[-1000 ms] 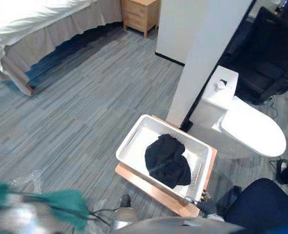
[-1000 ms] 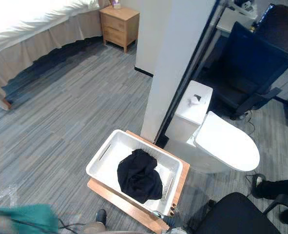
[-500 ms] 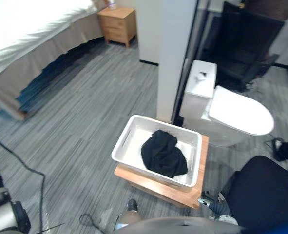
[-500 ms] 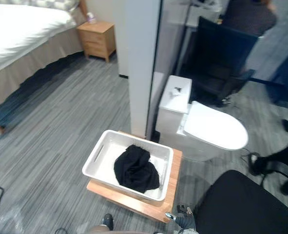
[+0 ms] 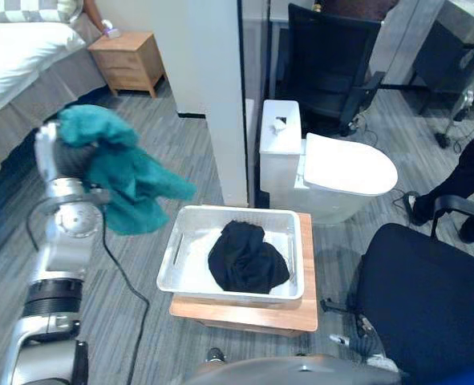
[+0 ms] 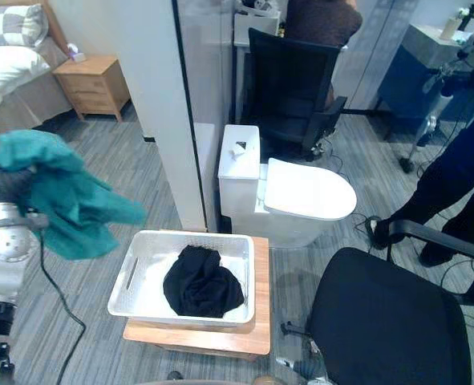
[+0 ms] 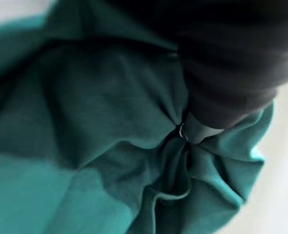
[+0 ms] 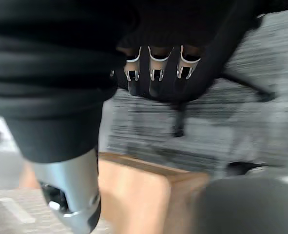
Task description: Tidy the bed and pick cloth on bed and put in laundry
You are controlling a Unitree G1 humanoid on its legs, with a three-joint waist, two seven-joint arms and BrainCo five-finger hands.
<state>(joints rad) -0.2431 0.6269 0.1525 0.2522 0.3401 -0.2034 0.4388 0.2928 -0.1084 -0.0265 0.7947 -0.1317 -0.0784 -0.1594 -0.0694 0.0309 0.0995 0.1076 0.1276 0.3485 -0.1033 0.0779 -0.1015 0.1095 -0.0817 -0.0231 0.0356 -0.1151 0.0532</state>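
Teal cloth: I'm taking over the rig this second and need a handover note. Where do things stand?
Left hand: shut on the teal cloth, raised left of the white basket.
Right hand: open, idle, holding nothing.
The basket sits on a wooden stand and already holds a black garment.
Done: the cloth is off the bed and beside the basket.
Left: drop it in. Whether the bed is tidy cannot be judged from here.

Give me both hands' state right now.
Left hand: shut on the teal cloth.
Right hand: open, holding nothing.
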